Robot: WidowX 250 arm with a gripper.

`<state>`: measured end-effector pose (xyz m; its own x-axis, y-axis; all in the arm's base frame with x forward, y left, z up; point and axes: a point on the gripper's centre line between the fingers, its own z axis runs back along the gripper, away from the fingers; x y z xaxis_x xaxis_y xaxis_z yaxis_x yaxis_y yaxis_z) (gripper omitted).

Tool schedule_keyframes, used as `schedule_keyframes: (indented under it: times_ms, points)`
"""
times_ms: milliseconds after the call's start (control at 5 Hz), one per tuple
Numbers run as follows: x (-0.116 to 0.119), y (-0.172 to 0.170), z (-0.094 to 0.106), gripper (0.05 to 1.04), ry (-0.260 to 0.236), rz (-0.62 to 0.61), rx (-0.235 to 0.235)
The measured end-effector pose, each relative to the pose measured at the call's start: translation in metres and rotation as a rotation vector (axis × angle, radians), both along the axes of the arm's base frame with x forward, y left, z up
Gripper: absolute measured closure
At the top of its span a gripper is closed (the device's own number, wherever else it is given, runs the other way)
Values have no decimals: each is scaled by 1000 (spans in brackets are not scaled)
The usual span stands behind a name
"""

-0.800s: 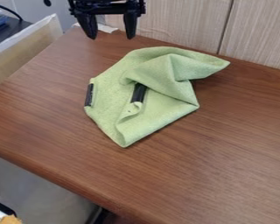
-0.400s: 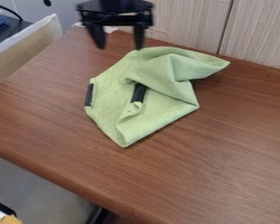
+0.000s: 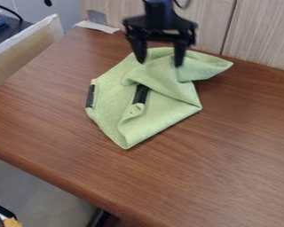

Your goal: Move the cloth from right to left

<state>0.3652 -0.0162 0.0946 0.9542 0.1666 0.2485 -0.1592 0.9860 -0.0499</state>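
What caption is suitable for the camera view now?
The open gripper hangs over the upper part of a crumpled green cloth on a wooden table.

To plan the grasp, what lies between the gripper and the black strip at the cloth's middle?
In the camera view, only green folds of the cloth lie between gripper and strip.

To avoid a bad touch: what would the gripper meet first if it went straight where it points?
Probably the upper folds of the green cloth; how high the gripper hangs is unclear.
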Motion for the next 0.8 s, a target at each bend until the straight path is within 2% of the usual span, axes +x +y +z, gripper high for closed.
schedule_keyframes:
  times_ms: [200, 400, 600, 800]
  points:
    - [-2, 1, -15, 84, 5, 7, 35]
    - [-9, 7, -30, 83, 15, 27, 6]
    - [-14, 20, -42, 83, -14, 102, -17]
    - [-9, 31, -43, 83, -23, 137, -14]
